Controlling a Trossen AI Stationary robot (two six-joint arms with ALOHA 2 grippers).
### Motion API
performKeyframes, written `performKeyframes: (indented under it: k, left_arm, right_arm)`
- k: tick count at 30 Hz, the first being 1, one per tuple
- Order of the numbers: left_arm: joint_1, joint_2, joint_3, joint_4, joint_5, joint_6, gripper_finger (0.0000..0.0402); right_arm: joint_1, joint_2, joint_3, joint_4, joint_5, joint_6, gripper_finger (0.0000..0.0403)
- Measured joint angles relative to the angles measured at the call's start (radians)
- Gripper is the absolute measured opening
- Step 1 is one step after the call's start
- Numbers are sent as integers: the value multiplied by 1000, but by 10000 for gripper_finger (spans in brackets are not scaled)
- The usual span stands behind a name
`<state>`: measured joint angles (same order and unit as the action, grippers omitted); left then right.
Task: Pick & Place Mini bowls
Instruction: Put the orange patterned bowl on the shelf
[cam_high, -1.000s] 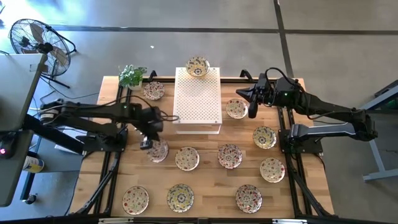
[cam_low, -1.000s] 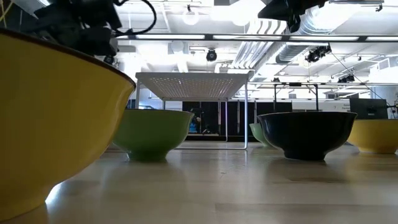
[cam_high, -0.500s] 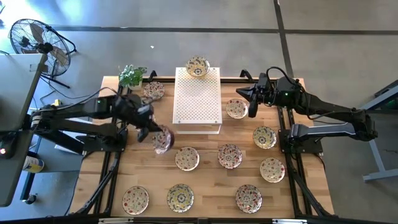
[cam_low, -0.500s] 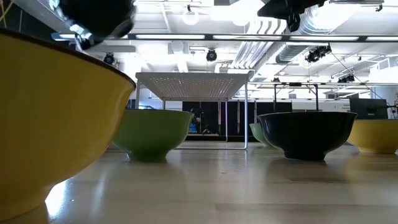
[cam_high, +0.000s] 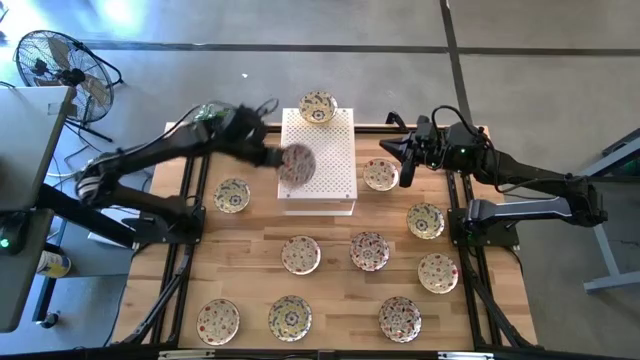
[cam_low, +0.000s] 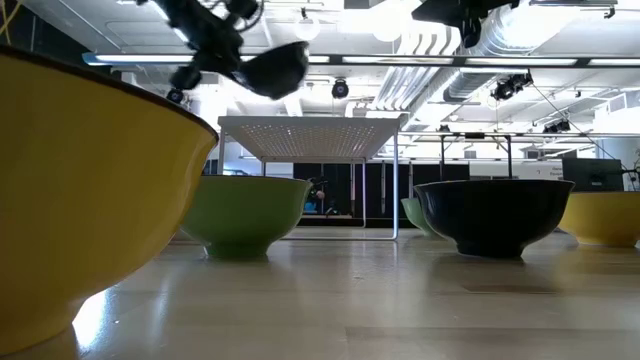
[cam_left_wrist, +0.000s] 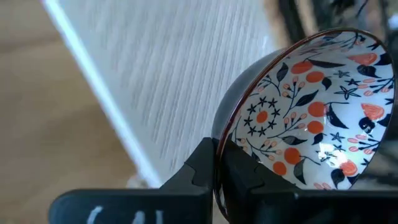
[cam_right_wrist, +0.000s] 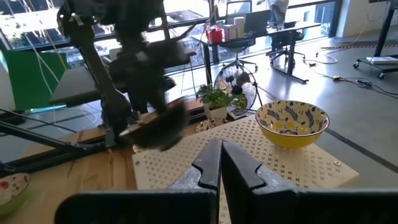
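High view: the left gripper (cam_high: 272, 158) is over the near-left part of the white block (cam_high: 335, 175), pinching a mini bowl (cam_high: 297, 165) by its rim. The bowl is carried tilted, off any surface, which fits a carry toward the block top; a second bowl (cam_high: 318, 106) already sits at the block's far edge, so the block appears to be the drop-off place. That is a judgement from the layout only.

The left wrist view confirms the grip: one finger inside, one outside the wall, pressed onto the rim of the held bowl (cam_left_wrist: 311, 118). Holding by the rim leaves the foot free for setting down flat.

The right gripper (cam_high: 404, 165) waits to the right of the block, just beside a bowl (cam_high: 380, 175) resting on the table (cam_high: 330, 300). Its fingers (cam_right_wrist: 239, 168) stand pressed together, holding nothing.

Condition of the held bowl: small, round, shallow, dark outside, with a cream interior carrying orange-red berries, dark leaves and star marks, and a thin dark-red rim. No chips are visible.

The remaining bowls lie scattered on the table in front of the block and to both sides, upright and apart from one another.
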<state>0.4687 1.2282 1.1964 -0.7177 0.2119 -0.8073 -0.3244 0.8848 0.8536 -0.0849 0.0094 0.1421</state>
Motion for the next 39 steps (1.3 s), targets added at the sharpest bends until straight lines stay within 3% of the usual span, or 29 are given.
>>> performKeyframes:
  k: [6, 15, 27, 39]
  left_arm:
    - [142, 154, 166, -102, 57, 60, 8]
    - [140, 341, 333, -188, 93, -12, 10]
    - [121, 381, 365, -159, -39, -351, 11]
    - [59, 424, 364, -173, -59, -455, 11]
  right_arm:
    - [0, 0, 0, 1, 19, -15, 1]
    - [-1, 0, 0, 1, 49, 67, 2]
    - [-1, 0, 0, 1, 14, 104, 1]
    - [-2, 0, 0, 34, -10, 67, 1]
